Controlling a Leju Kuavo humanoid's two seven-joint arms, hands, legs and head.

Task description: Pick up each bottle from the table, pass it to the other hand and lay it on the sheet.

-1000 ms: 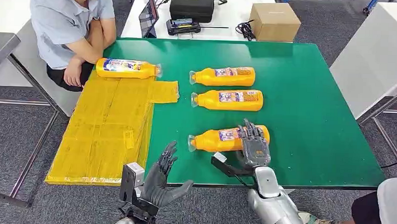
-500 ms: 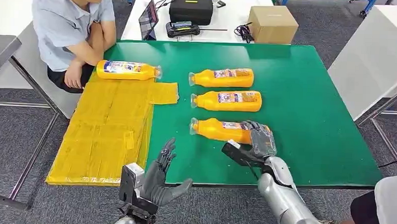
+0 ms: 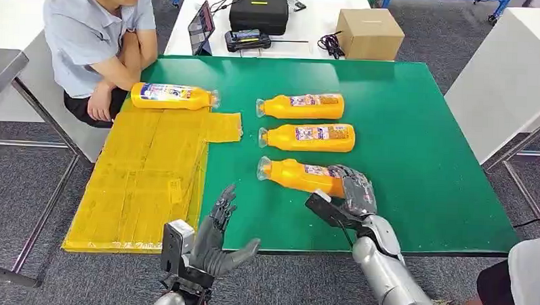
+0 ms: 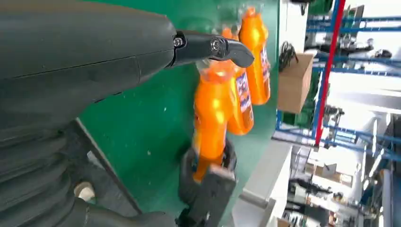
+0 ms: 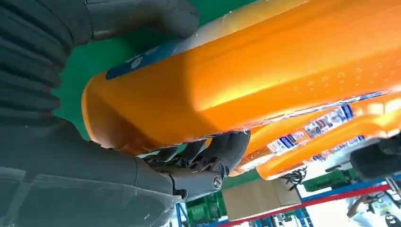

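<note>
The nearest orange bottle (image 3: 297,175) lies slanted on the green table (image 3: 423,151), cap end pointing left. My right hand (image 3: 350,192) grips its base end, and in the right wrist view dark fingers (image 5: 208,156) curl under the bottle (image 5: 265,66). My left hand (image 3: 217,239) hovers open at the table's front edge, palm toward the bottle (image 4: 210,123). Two more orange bottles (image 3: 303,106) (image 3: 308,136) lie farther back. Another bottle (image 3: 171,95) rests at the far end of the yellow sheet (image 3: 151,175).
A person (image 3: 95,38) sits at the far left corner, with an arm beside the sheet's far end. Behind the green table, a white table holds a tablet (image 3: 202,22), a black case (image 3: 260,8) and a cardboard box (image 3: 370,32). Another person's clothing (image 3: 530,284) is at lower right.
My right hand has closed around the nearest bottle's base end. The bottle has shifted away from the front edge and now lies slanted. The left hand has barely moved.
</note>
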